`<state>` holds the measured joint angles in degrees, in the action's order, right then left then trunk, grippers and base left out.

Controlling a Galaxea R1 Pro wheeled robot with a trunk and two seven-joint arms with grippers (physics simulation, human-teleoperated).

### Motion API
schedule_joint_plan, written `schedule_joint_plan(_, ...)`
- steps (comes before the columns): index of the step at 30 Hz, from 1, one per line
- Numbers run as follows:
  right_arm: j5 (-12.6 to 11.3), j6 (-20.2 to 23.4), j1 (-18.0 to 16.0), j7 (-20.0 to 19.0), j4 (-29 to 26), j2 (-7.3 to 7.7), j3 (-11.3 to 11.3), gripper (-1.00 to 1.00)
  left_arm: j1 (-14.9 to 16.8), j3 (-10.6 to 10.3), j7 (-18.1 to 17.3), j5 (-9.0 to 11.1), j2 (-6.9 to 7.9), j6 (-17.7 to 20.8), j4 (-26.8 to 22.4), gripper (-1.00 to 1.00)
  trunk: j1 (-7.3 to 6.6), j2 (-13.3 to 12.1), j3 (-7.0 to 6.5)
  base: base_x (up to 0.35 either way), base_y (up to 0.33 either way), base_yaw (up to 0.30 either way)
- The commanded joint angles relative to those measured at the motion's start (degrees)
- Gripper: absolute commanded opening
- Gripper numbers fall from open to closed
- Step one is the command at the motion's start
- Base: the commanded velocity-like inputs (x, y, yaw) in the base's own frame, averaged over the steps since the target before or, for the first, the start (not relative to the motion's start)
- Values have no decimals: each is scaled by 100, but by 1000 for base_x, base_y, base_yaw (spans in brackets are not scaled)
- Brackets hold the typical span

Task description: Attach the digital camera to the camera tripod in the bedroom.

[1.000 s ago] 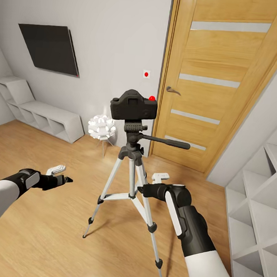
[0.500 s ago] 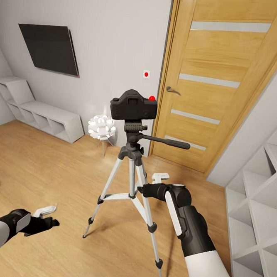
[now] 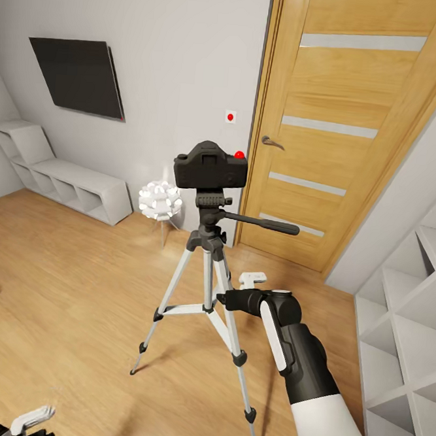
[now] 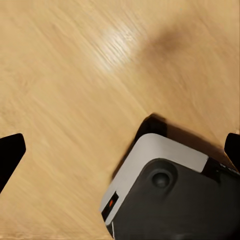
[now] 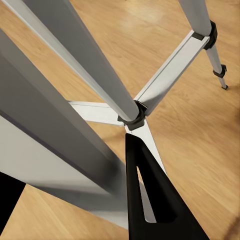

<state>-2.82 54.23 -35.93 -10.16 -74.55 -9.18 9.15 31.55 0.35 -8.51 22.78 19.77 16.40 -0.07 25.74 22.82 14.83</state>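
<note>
A: Where is the digital camera [image 3: 211,167] being kept?

B: It is being held up on the black head of the camera tripod [image 3: 207,269]. The tripod is being stood on the wood floor [image 3: 75,279], in the middle of the bedroom, with the oak door [image 3: 343,123] behind it on the right.

A: What is being seen on the far side?

B: A black TV [image 3: 78,76] is being shown on the grey wall at the left, with white shelves [image 3: 63,179] under it. A small white spiky lamp [image 3: 159,199] is being seen just left of the tripod, farther back.

A: How is the right gripper [image 3: 233,291] being held?

B: It is being held right by the tripod's legs. In the right wrist view, 2 dark fingers [image 5: 155,200] are being shown spread apart, with a silver leg [image 5: 60,150] seen between them. Touching cannot be told.

A: And the left gripper [image 3: 28,425]?

B: It is being seen low at the near left corner. Its 2 dark fingertips [image 4: 10,155] are being kept wide apart over the floor, with nothing held.
</note>
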Motion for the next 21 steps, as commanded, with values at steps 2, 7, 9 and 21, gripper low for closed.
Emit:
schedule_joint_plan(2, 132, 18, -2, 13, 2, -2, -1, -100, -226, 9, -6, 92, -46, -38, -2, 100, 4, 10, 10, 0, 0, 0)
schedule_joint_plan(7, 132, 18, -2, 14, 2, -4, -1, -100, -869, 9, 75, 166, -316, -421, -2, 100, 4, 10, 10, 0, 0, 0)
schedule_joint_plan(9, 131, 18, -2, 16, 6, -5, -1, -100, -1227, 9, 296, 181, -514, -727, 1, 100, 4, 10, 10, 0, 0, 0)
schedule_joint_plan(21, 131, 18, -2, 10, 5, 2, -1, -100, -1603, 11, 891, 201, -903, -1135, 1, 100, 4, 10, 10, 0, 0, 0)
